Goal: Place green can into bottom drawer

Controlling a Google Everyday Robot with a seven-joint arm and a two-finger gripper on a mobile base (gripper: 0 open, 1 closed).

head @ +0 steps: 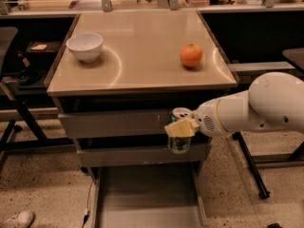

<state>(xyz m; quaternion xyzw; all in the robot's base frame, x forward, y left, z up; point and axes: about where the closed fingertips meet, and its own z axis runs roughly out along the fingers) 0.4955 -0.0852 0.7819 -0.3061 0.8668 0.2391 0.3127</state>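
A tan table top (142, 75) stands in front of me in a dim workshop, over a speckled floor (42, 184). On it I count two things, one white bowl (85, 46) at the rear left and one orange (191, 55) at the right, well apart. Under the top there are three grey drawers. The two upper drawers (114, 123) are pushed in and show scratched fronts. The bottom drawer (147, 203) is pulled out, so I see its flat floor and low side rails. My white arm (256, 108) reaches in from the right, and the gripper (181, 129) sits in front of the drawer stack, level with the front of the top drawer. It is clamped on the one green can (179, 146), with a yellow pad (176, 128) pressed across the can's face. The can is upright with its silver top up. It hangs in the air above the rear part of the bottom drawer and, as far as I can judge, touches neither that drawer's floor nor the fronts behind it
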